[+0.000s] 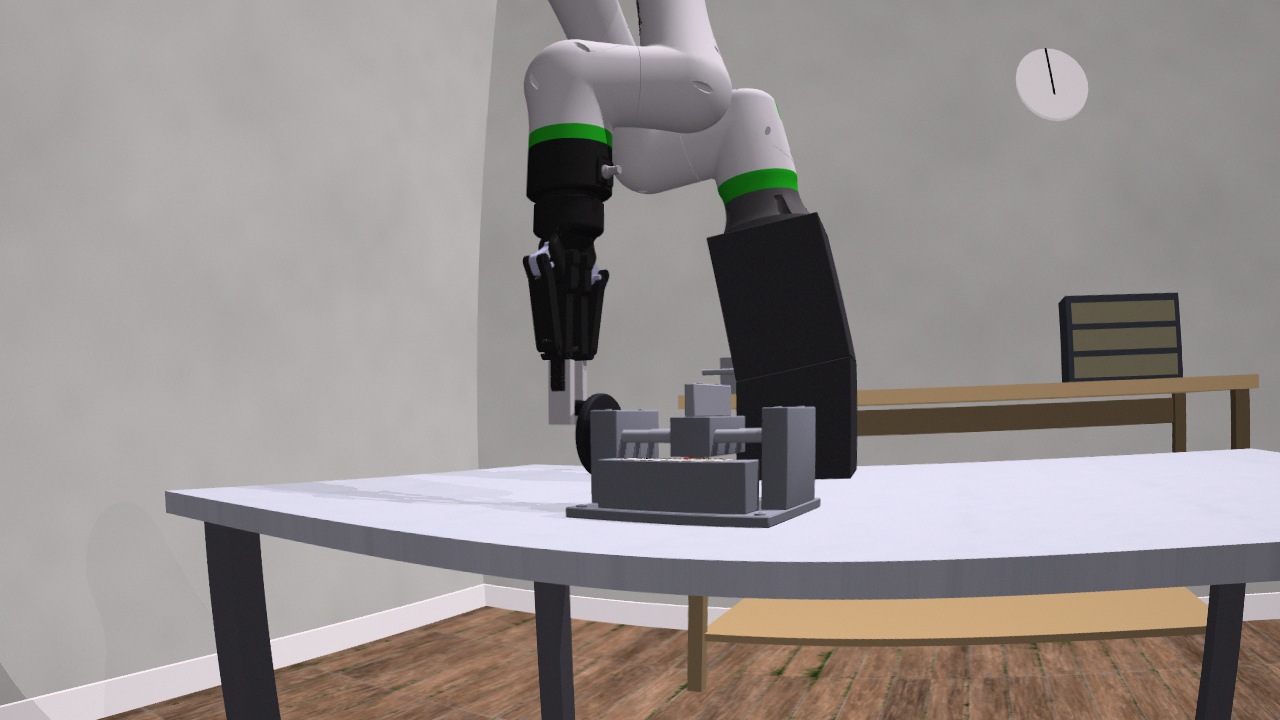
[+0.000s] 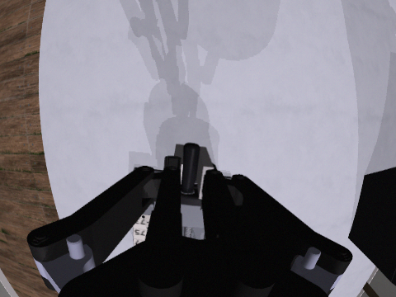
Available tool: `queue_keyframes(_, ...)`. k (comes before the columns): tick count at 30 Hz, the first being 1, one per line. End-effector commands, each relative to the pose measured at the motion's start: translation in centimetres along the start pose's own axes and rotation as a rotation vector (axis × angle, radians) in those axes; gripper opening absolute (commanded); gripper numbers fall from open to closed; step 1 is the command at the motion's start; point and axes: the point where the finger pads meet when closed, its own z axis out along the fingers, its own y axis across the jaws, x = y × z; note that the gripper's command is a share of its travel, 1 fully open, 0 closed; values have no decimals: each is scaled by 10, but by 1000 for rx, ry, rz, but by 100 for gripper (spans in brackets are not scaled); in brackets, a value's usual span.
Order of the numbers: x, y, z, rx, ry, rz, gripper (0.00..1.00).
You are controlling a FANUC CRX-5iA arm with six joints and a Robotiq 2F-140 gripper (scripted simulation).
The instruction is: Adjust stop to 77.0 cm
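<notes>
A grey stop fixture point(image 1: 675, 485) stands on the white table point(image 1: 984, 519) point(image 2: 275, 88). Its sliding stop block point(image 1: 700, 435) sits on the screw between two end posts, above a scale strip too small to read. The black handwheel point(image 1: 596, 428) is on the fixture's left end. My gripper point(image 1: 566, 400) point(image 2: 189, 157) hangs straight down at the wheel's left side and is above the wheel's crank handle point(image 2: 190, 158), a black peg. The wheel itself is hidden under my fingers in the wrist view.
The robot's black base point(image 1: 787, 340) point(image 2: 376, 220) stands right behind the fixture. A wooden table point(image 1: 1029, 391) with a slatted box point(image 1: 1120, 337) stands at the back right. A clock point(image 1: 1051, 83) hangs on the wall. The table's front edge curves close to the fixture.
</notes>
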Motion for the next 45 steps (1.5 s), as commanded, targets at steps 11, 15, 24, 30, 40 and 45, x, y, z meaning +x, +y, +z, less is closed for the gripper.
queue_keyframes(11, 0, 28, 6, 0, 1, 0, 4)
queue_keyframes(15, 0, 32, 10, 0, 1, 0, 4)
queue_keyframes(24, 0, 37, 19, 0, 1, 0, 4)
queue_keyframes(30, 0, 38, 23, 0, 1, 0, 4)
queue_keyframes(40, 0, 38, 33, 0, 1, 0, 4)
queue_keyframes(45, 0, 37, 36, 0, 1, 0, 4)
